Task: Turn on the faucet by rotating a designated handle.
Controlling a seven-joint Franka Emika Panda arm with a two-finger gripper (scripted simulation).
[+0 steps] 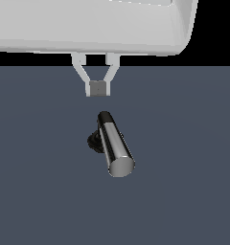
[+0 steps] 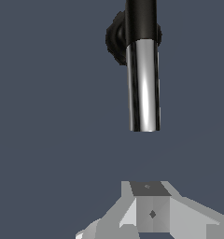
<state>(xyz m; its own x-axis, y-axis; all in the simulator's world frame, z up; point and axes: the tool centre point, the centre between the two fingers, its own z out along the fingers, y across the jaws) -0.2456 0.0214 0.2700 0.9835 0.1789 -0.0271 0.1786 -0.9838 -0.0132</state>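
both fingertips pressed together, pincer [image 1: 98,89] empty, clear of handle [image 1: 116,143].

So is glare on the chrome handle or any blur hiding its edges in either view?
Exterior view: sharp render, the handle shows bright streaks but clean edges, and no cast shadow shows on the floor. Wrist view: strong light and dark bands run along the handle, outline still crisp; the tool is in focus too.

Flat, matte slate-blue ground surface [image 1: 184,201] fills the exterior view's lower part, meeting a plain black background band [image 1: 217,58] along a straight horizon.
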